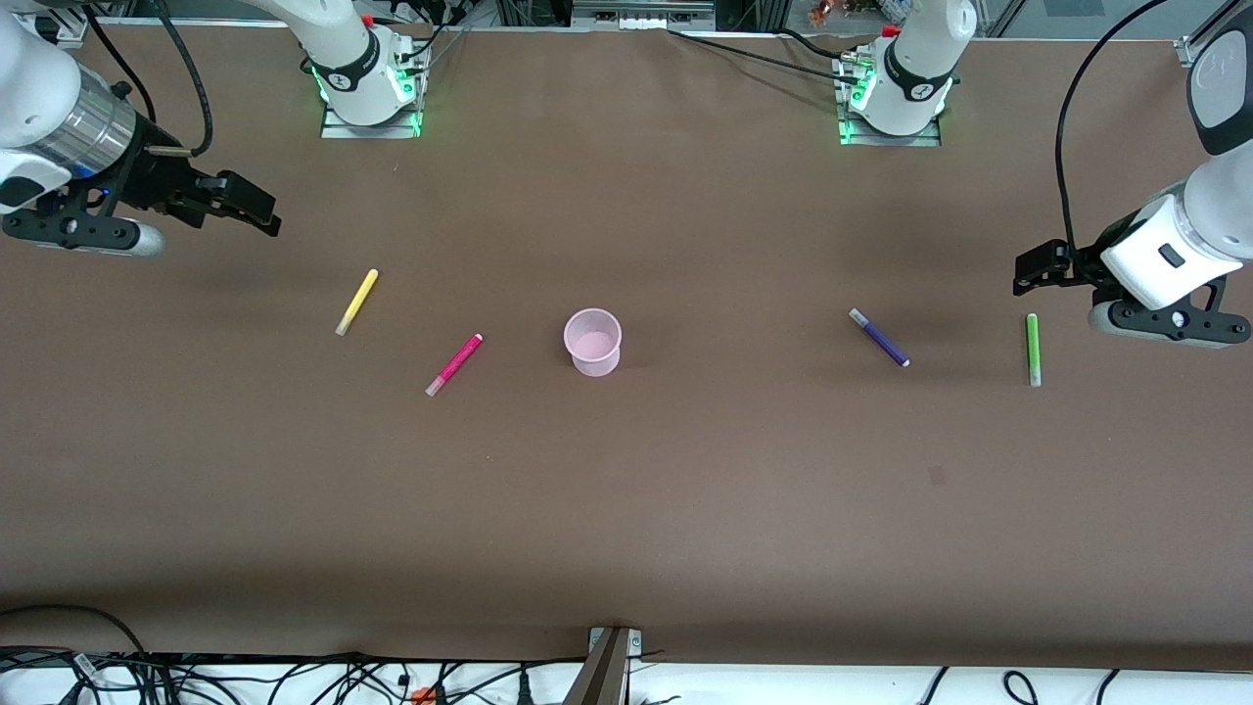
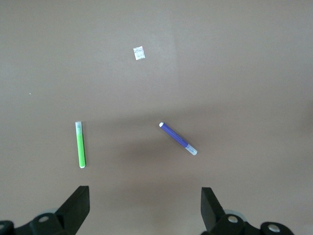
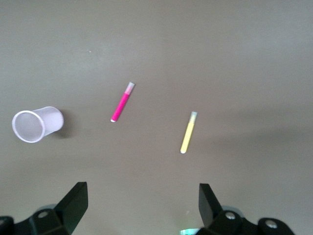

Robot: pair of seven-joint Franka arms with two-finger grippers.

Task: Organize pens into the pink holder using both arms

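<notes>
Both our left gripper and right gripper hang released; slim, light, roll-prone pens — green pen, yellow pen — want mid-barrel pinches.

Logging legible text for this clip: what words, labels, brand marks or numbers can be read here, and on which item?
None can be read.
Pens: yellow pen, magenta pen, purple pen, green pen show no print.
Pink holder: plain.
White scrap on the table: blank or too small to tell.
</notes>
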